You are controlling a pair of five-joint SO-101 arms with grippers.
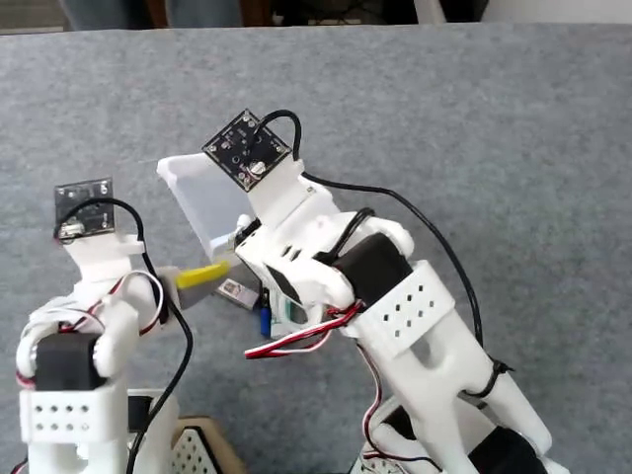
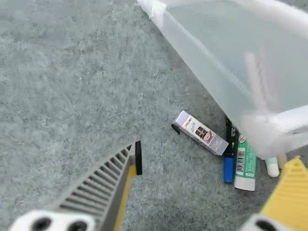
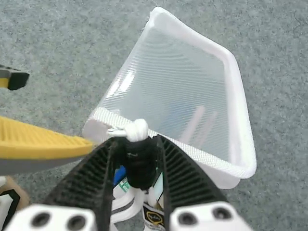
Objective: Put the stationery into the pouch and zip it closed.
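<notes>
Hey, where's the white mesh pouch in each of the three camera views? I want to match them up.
High view: pouch left of centre, in the upper half, partly behind the right arm's camera board.
Left wrist view: pouch overlapping the ends of the pens on the carpet.
Right wrist view: pouch just beyond the right gripper, which pinches its rim.
Shared landmark: the yellow finger beside the pouch.

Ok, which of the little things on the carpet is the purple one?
The small box, short and flat, lying clear of the pouch. Beside it are a blue-ended pen and a green-and-white stick, both long and thin.
</notes>
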